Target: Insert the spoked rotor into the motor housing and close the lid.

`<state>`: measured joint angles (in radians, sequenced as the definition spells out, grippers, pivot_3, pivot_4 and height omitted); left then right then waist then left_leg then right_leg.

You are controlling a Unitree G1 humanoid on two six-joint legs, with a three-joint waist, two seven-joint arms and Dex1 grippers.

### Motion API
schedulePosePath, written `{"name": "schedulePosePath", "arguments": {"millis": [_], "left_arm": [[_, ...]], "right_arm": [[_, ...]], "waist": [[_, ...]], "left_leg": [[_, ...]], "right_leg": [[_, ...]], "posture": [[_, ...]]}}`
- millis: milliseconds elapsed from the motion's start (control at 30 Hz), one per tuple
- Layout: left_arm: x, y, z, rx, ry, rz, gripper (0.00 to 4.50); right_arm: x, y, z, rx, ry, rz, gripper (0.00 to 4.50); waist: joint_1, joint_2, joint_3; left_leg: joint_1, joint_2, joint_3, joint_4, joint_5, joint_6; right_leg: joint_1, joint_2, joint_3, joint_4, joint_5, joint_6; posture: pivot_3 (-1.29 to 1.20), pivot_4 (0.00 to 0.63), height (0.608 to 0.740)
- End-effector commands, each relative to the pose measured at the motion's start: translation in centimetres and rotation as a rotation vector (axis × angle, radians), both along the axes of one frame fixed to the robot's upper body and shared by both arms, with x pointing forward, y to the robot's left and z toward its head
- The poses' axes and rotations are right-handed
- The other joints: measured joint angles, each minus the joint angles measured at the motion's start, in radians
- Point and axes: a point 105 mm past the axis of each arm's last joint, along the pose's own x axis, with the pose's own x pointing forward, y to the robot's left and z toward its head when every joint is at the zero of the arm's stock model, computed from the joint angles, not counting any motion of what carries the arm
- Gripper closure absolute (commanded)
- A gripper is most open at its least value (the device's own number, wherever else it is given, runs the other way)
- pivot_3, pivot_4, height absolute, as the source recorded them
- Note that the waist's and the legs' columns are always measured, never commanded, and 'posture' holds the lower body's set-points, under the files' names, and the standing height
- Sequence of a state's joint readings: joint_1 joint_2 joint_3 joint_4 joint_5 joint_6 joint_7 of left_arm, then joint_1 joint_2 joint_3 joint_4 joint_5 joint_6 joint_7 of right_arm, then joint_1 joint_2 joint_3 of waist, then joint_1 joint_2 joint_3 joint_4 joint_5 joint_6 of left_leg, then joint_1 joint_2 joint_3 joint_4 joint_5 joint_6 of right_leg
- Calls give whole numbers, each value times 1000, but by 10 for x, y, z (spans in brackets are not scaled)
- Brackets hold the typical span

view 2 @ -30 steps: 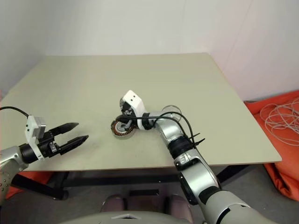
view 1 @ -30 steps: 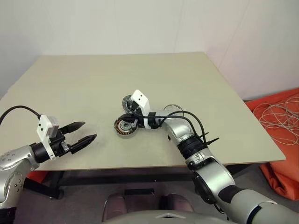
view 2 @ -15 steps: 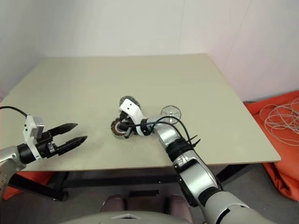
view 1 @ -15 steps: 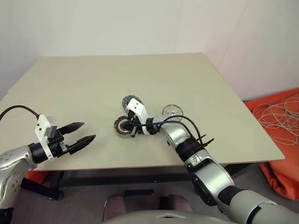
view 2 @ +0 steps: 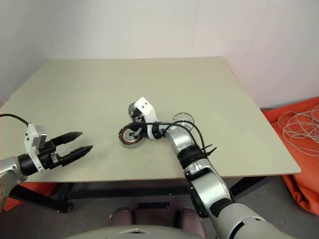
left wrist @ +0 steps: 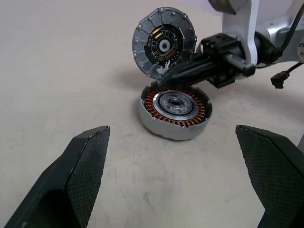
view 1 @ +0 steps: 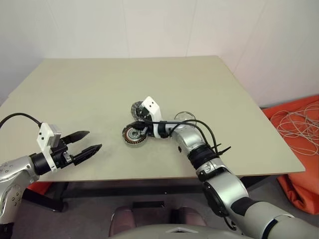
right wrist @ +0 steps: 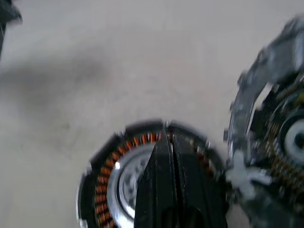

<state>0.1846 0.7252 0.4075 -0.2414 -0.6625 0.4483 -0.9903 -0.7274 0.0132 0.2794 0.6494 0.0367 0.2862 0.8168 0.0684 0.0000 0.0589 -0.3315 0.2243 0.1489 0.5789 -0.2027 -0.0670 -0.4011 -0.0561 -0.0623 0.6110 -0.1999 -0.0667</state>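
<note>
While the motor housing [left wrist: 175,110] rests on the tabletop [view 1: 99,94] with its copper windings exposed, the lid [left wrist: 164,46] is seen tilted up on edge just behind it. The right gripper [right wrist: 169,147], fingers pressed together with nothing between them, is held over the housing. The spoked rotor [view 1: 185,117] lies beside the right arm. The left gripper [view 1: 85,143] is held well apart, fingers spread wide and empty.
</note>
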Motion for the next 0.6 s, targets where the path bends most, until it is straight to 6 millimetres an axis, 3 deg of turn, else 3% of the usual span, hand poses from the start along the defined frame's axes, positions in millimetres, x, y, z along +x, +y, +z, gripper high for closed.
{"name": "schedulePosePath", "arguments": {"millis": [33,267,600], "left_arm": [[1,-1,12,7,-44,-12,0],[5,-2,13,2,-54,-11,0],[2,5,13,8,-41,-1,0]], "right_arm": [[0,4,11,-14,-74,42,4448],[2,2,24,-48,-159,77,4448],[1,11,53,45,-193,80,4448]], "waist": [[0,0,0],[1,0,0],[0,0,0]], "left_leg": [[0,0,0,0,0,0],[1,0,0,0,0,0],[0,0,0,0,0,0]], "right_leg": [[0,0,0,0,0,0],[0,0,0,0,-3,5],[0,0,0,0,-1,1]], "posture": [[0,0,740],[0,0,740],[0,0,740]]}}
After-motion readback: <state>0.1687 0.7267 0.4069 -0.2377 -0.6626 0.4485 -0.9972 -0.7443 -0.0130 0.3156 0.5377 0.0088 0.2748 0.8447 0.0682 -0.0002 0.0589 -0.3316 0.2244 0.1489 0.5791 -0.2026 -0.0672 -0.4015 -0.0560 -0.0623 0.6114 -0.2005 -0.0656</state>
